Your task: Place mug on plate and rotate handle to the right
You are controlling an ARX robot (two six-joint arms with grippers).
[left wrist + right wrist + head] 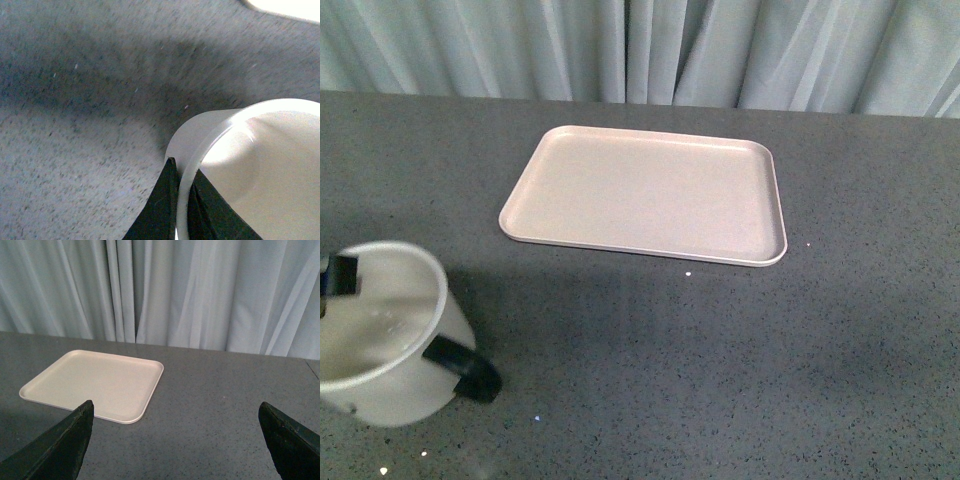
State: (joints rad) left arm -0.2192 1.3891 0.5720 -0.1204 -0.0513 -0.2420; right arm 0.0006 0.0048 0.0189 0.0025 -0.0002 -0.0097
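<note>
The speckled grey table (720, 380) carries the plate (645, 190), a flat matte pink-beige rectangle with rounded corners. It is bare, so placing and handle-turning remain. The mug (380, 340), wide, white and smooth, is well off the plate's near-left corner, its glossy black handle (465, 368) angled right. My left gripper (182, 170) pinches the mug's rim, one finger inside, one outside. My right gripper (175, 404) gapes wide, holding nothing.

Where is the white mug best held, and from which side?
Grip the mug by its thin rim, from above, away from the handle: the open top lets one finger go inside, one outside, as the left gripper pinches it now.
</note>
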